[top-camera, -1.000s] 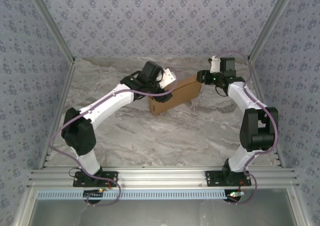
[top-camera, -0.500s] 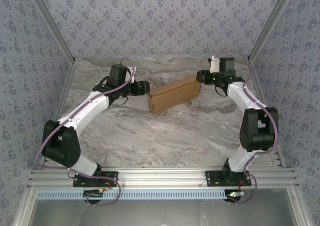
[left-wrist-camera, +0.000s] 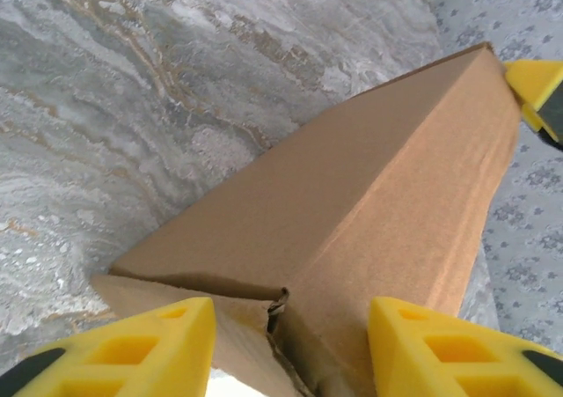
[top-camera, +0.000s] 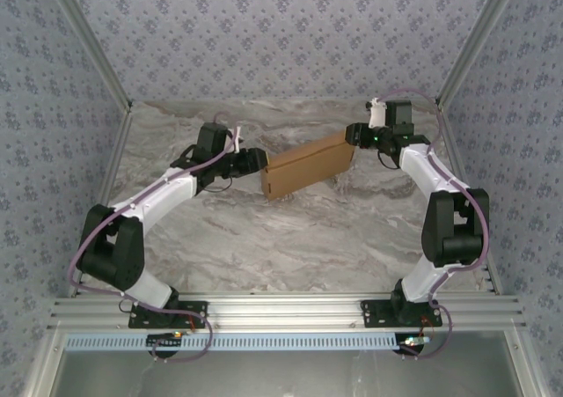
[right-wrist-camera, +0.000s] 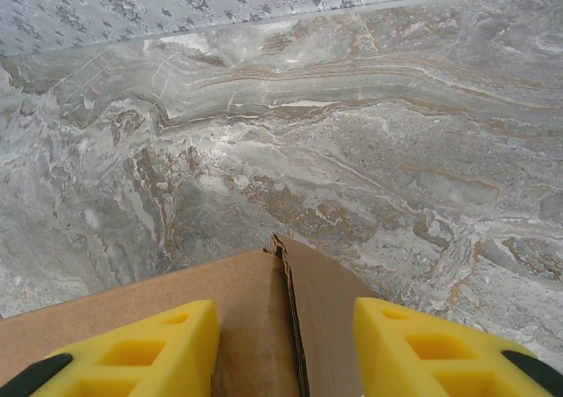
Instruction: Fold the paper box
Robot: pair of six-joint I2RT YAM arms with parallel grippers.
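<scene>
The paper box [top-camera: 308,168] is plain brown cardboard, matt, a bit fibrous along the cut edges. The table [top-camera: 290,238] looks like grey marble print, smooth with a faint sheen. The yellow fingers [left-wrist-camera: 440,349] are smooth matt plastic. The front rail [top-camera: 281,309] is brushed aluminium, and the arm shells [top-camera: 167,192] are glossy white plastic.

Left arm [top-camera: 163,194], right arm [top-camera: 429,172]: white link shells, black joint housings, black wrist blocks. Purple cable [top-camera: 76,260] looped along each arm, base to wrist. Black base plates [top-camera: 167,313]. Small green light on right wrist. Left gripper [left-wrist-camera: 290,349]: fingers [left-wrist-camera: 141,349] yellow, moulded, recessed pockets, black rear. Right gripper [right-wrist-camera: 286,349]: fingers [right-wrist-camera: 141,349] same yellow, black rear.
</scene>
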